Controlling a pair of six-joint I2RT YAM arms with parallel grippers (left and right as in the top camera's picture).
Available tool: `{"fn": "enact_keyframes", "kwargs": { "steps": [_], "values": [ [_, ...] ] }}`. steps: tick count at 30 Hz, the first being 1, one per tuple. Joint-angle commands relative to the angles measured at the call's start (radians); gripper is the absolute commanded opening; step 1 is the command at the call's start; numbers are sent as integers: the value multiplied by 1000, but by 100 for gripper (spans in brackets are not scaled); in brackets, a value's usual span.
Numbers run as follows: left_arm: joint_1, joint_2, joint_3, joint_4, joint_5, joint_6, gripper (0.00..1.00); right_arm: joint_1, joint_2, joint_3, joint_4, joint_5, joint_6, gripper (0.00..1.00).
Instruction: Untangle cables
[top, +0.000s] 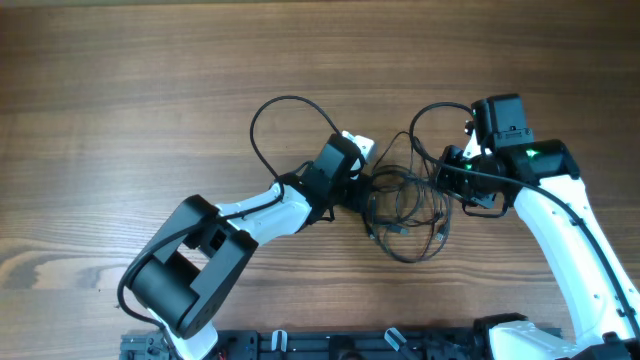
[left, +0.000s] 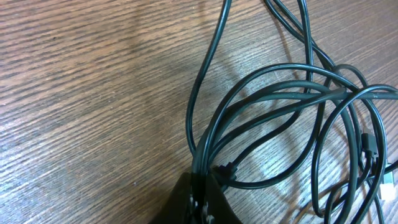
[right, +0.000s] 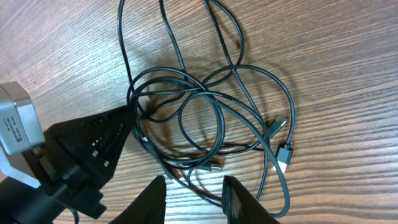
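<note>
Left gripper (left: 202, 190), bottom edge of its view: clamped on several strands of the cables (left: 292, 99), bundled centre-right overhead. Right gripper (right: 194, 198), bottom centre: jaws apart, empty, near the bundle. Risk: knot tightened or bundle dragged by a multi-strand pull.

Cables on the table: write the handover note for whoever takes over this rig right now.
Left gripper: jaws shut on a few strands at the left edge of the cables.
Right gripper: jaws open at the other side of the bunch, nothing held.
Where: all in one tangle on the table between the two arms, loops crossing, plugs loose.
Done: nothing separated yet.
Left: draw the strands apart and lay each cable out on its own.
</note>
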Motion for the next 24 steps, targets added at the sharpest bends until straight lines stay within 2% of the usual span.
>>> {"fn": "enact_keyframes", "kwargs": {
  "steps": [1,6,11,19,24],
  "values": [
    [47,-98,2,-26,-10,4,4,-2,-10,19,3,-10,-48,33],
    [103,-237,2,-48,50,-80,4,-1,-9,19,4,-29,-107,33],
    [166,-360,2,-62,267,-155,4,3,3,19,14,-101,-177,33],
    [198,-394,2,-50,540,-158,4,56,43,19,111,-144,-206,33],
    [198,-394,2,-32,635,-158,4,84,87,19,203,-135,-202,38]
  ]
}}
